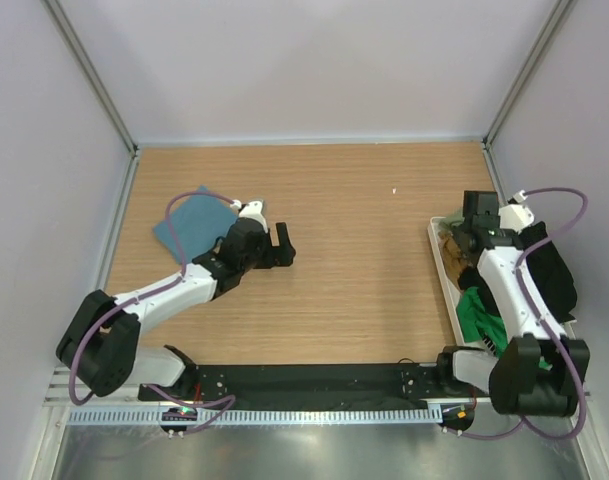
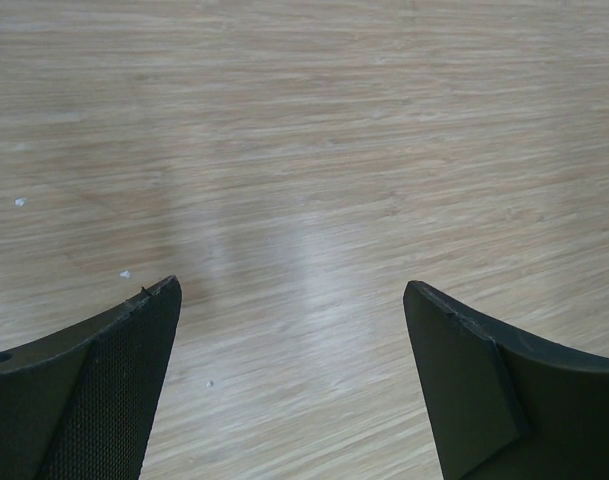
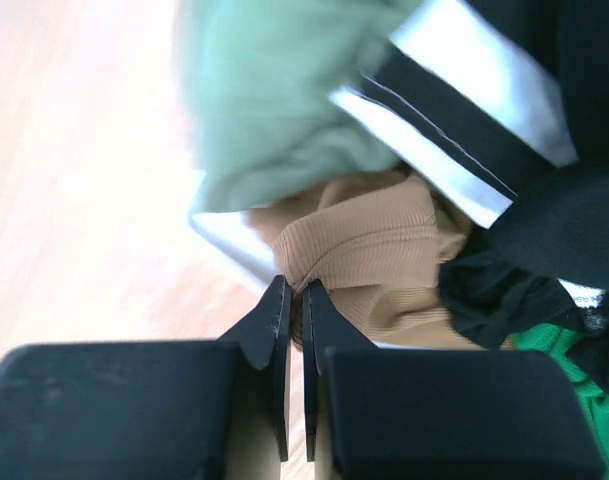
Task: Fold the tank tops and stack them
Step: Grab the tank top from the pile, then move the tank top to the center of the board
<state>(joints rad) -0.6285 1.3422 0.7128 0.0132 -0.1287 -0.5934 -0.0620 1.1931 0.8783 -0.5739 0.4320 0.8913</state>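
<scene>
Along the table's (image 1: 364, 290) right edge, a white tray (image 1: 440, 262) is holding a heap: one bright green top (image 1: 479, 310), one black top (image 1: 556, 272), one pale green top (image 3: 274, 100) and one tan top (image 3: 374, 250). The right gripper (image 3: 294, 297) is pinching the tan top's edge, its jaws almost together. The left gripper (image 2: 294, 300) is hovering wide open over bare wood, holding nothing. Beyond it, toward the far left corner, one folded teal top (image 1: 189, 222) is lying flat.

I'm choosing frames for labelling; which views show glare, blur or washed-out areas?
Left wrist: sharp wood grain, with a pale glare streak on the table. Right wrist: table washed out at left, pale green cloth blurred, tan top sharpest. Top external: evenly lit, crisp.
</scene>
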